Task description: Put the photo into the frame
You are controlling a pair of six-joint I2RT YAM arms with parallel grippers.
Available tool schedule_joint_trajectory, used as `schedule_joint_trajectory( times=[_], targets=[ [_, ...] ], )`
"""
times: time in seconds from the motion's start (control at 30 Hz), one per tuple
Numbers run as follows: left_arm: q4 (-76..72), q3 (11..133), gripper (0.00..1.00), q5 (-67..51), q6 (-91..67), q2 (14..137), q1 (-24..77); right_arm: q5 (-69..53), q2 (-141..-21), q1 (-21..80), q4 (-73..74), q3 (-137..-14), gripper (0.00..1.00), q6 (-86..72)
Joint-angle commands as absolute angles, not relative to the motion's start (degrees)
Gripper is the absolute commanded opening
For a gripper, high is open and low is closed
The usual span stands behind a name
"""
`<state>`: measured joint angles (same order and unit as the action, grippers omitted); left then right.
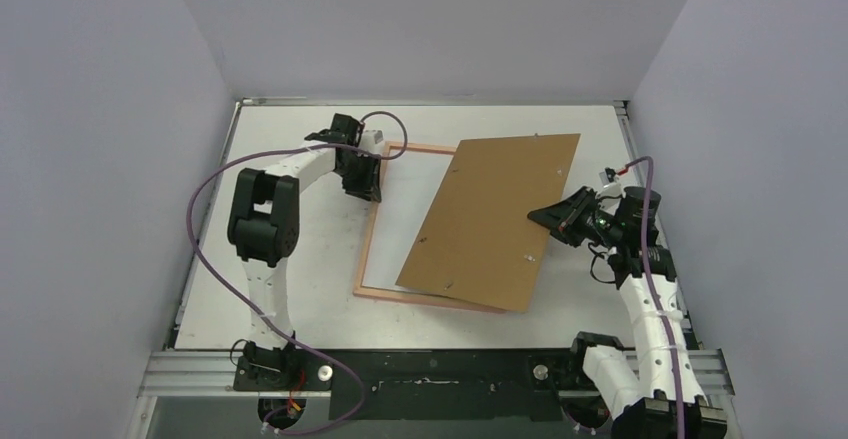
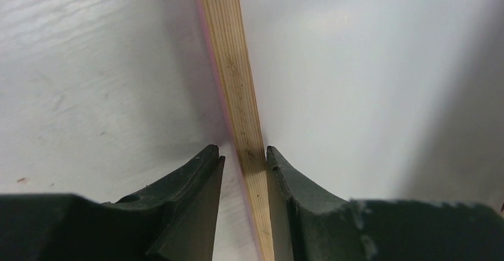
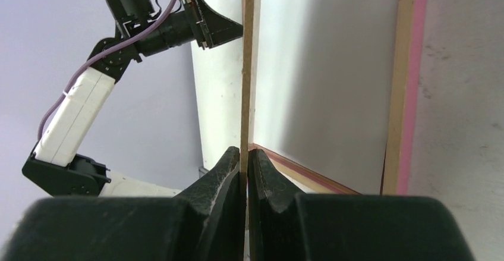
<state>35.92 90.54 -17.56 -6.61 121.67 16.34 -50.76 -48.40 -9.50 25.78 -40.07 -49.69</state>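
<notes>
The frame (image 1: 368, 244), pink-edged, lies flat at the table's centre-left. The photo (image 1: 395, 224) lies inside it, white side up, its right part hidden under the brown backing panel (image 1: 495, 219). My right gripper (image 1: 540, 216) is shut on the panel's right edge (image 3: 246, 65) and holds it tilted above the frame. The photo (image 3: 321, 65) and the frame's border (image 3: 410, 65) show beneath it. My left gripper (image 1: 362, 184) is mostly shut and straddles the frame's left edge strip (image 2: 235, 82). Its right finger (image 2: 285, 184) touches the strip and the left finger stands apart.
The white table (image 1: 300, 289) is walled on three sides, with a metal rail (image 1: 430, 369) along the near edge. Purple cables (image 1: 200, 199) loop from both arms. My left arm (image 3: 77, 112) shows in the right wrist view beyond the panel.
</notes>
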Motion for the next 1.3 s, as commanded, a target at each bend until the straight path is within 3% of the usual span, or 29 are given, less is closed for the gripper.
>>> schedule_joint_trajectory(
  times=[0.0,0.27,0.4,0.53,0.57,0.8,1.27],
  targets=[
    [36.9,86.9,0.31,-14.9,-4.1,117.7,13.0,-51.9,-49.0,-4.5,13.1,-40.3,0.05,-55.5],
    [36.7,83.0,0.33,-18.2,-4.5,113.1,8.8,-52.8,-60.7,4.5,1.2,-42.9,0.05,-56.6],
    [40.6,85.8,0.45,-20.7,-3.9,112.1,7.4,-56.0,-66.8,4.7,1.4,-47.2,0.05,-52.3],
    [42.5,88.5,0.67,-23.4,-2.3,109.1,5.6,-58.2,-72.1,4.7,-3.0,-48.7,0.05,-52.0],
    [42.9,89.2,0.68,-24.2,-2.2,108.5,4.9,-58.9,-73.0,4.8,-5.0,-48.6,0.05,-52.6],
    [45.1,90.2,0.63,-26.3,-2.4,108.4,0.3,-60.4,-79.1,5.8,-10.3,-50.8,0.05,-54.5],
    [40.6,80.7,0.48,-24.4,-2.8,108.4,1.1,-60.5,-88.4,10.2,-15.1,-54.1,0.05,-56.2]
  ],
)
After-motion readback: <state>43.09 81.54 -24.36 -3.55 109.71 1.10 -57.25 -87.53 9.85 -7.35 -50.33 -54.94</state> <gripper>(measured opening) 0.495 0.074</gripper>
